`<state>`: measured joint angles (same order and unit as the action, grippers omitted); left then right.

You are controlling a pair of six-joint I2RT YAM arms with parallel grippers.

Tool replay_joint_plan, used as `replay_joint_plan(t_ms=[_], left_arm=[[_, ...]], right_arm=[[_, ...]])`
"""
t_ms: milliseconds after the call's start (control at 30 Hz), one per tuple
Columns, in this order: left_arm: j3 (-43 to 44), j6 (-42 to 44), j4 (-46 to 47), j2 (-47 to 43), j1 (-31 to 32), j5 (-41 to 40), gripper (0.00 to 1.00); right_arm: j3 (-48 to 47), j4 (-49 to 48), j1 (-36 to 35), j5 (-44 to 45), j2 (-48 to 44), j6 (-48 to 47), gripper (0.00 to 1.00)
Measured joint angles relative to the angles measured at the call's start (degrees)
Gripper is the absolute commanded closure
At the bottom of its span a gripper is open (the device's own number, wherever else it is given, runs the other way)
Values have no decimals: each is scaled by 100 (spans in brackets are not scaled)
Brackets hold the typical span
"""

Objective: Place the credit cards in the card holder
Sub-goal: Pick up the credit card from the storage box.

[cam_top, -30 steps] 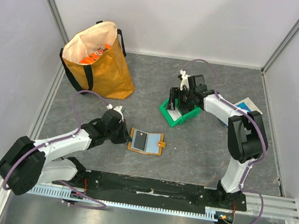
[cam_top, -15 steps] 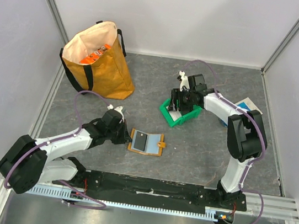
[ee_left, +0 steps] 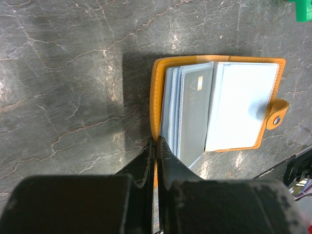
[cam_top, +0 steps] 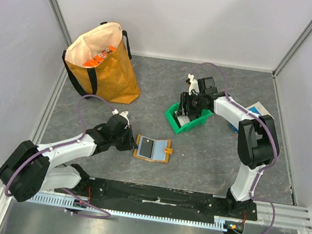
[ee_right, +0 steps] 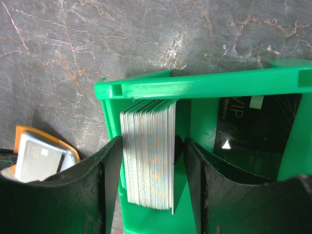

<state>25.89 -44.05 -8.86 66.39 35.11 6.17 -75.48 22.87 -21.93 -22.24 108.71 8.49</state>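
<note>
The orange card holder lies open on the table, with a grey card in its clear sleeves. My left gripper is shut on the holder's left orange cover edge, which is pinched between the fingertips. The green bin holds a stack of light credit cards standing on edge and a black card lying flat. My right gripper is open inside the bin with one finger on each side of the stack. The left finger is close against it and the right finger stands apart.
A big orange-yellow tote bag stands at the back left. A blue-and-white flat box lies at the right, behind the right arm. The card holder also shows at the left edge of the right wrist view.
The right gripper has shifted slightly over the green bin. The left gripper and the card holder have not moved.
</note>
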Motion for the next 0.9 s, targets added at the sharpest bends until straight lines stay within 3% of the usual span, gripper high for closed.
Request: replay_joint_plan(t_ms=[633, 900], left_arm=[[0, 0, 42, 103, 0, 2, 98], [0, 0, 44, 109, 0, 2, 98]], right_arm=[[0, 107, 9, -396, 0, 46, 32], [0, 122, 15, -505, 0, 70, 35]])
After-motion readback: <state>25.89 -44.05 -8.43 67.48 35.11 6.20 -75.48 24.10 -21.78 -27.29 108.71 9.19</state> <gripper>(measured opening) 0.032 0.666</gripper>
